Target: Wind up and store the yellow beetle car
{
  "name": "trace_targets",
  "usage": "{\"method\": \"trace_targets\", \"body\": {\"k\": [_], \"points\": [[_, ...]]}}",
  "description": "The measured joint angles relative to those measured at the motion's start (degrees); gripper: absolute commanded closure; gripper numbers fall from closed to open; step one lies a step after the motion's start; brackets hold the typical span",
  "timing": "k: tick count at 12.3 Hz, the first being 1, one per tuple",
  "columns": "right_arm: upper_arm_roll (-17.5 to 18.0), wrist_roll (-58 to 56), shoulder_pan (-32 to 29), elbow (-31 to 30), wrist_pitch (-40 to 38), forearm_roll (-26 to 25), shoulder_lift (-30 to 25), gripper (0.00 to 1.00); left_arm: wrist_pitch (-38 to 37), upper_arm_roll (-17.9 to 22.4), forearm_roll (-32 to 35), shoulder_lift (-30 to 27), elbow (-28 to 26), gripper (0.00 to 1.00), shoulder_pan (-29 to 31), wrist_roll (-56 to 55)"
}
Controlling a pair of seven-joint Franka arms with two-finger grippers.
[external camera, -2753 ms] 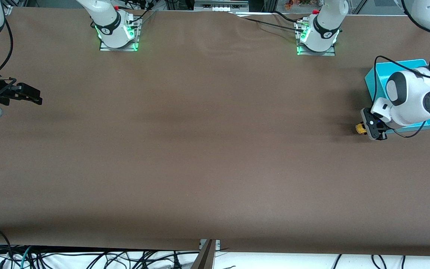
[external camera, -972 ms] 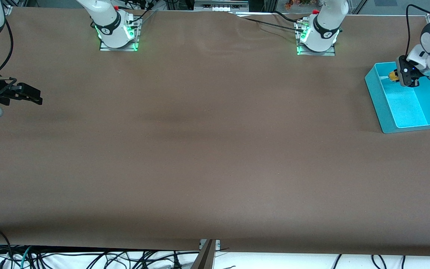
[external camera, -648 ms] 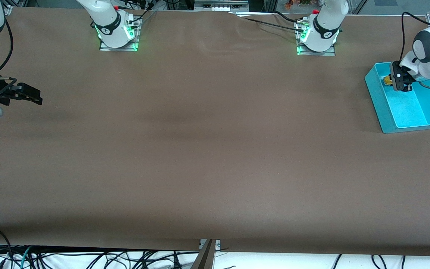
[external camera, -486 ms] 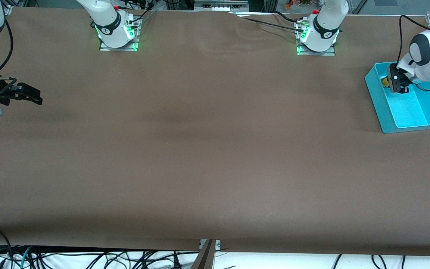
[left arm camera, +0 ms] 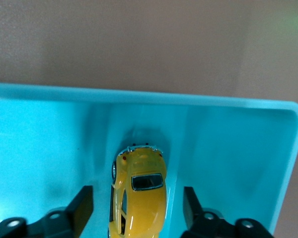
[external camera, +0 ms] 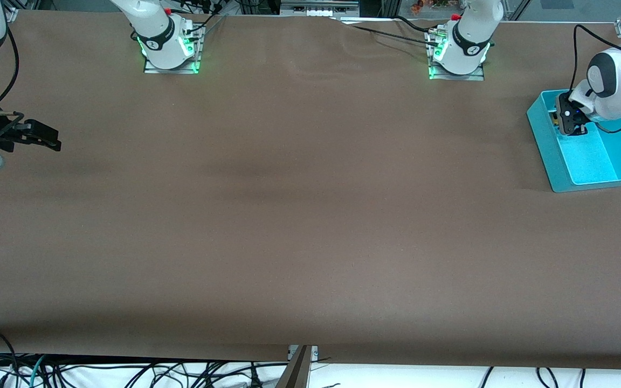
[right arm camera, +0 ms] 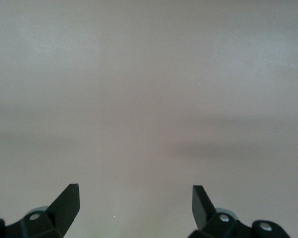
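Note:
The yellow beetle car [left arm camera: 139,193] lies on the floor of the teal bin [left arm camera: 228,148], close to one bin wall, roof up. My left gripper [left arm camera: 137,198] is open and straddles the car, with a gap between each finger and the car's sides. In the front view the left gripper [external camera: 568,121] is low inside the bin [external camera: 591,156], at the bin end farther from the front camera, and it hides most of the car. My right gripper [external camera: 46,141] is open and empty, waiting over the table at the right arm's end; it also shows in the right wrist view [right arm camera: 135,198].
The bin stands at the left arm's end of the brown table [external camera: 299,205]. The two arm bases [external camera: 170,48] [external camera: 459,54] stand along the edge farthest from the front camera. Cables hang below the table's near edge.
My left gripper carried the car from the table beside the bin up over the bin, then lowered into it. The fingers now stand apart from the car. The right arm has not moved.

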Motion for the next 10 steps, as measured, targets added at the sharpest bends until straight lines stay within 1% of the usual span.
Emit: {"method": "trace_targets", "body": {"k": [2, 4, 5, 7, 9, 10], "points": [[0.04, 0.00, 0.02, 0.01, 0.00, 0.00, 0.00, 0.00, 0.02, -0.34, 0.00, -1.02, 1.01, 0.00, -0.07, 0.00], [0.16, 0.00, 0.04, 0.05, 0.00, 0.00, 0.00, 0.00, -0.66, -1.61, -0.62, -3.75, 2.32, 0.00, -0.58, 0.01], [0.24, 0.00, 0.07, 0.14, 0.00, 0.00, 0.00, 0.00, -3.32, -3.19, -1.99, -6.00, 3.45, 0.00, -1.05, 0.01], [0.27, 0.00, 0.12, 0.21, 0.00, 0.00, 0.00, 0.00, -12.09, -6.65, -5.82, -10.37, 7.37, 0.00, -2.10, -0.05], [0.27, 0.00, 0.12, 0.29, 0.00, 0.00, 0.00, 0.00, -19.11, -7.73, -8.30, -13.54, 12.20, 0.00, -4.30, -1.22], [0.27, 0.00, 0.12, 0.35, 0.00, 0.00, 0.00, 0.00, -22.69, -7.76, -9.89, -14.41, 14.99, 0.00, -5.28, -3.81]]}}
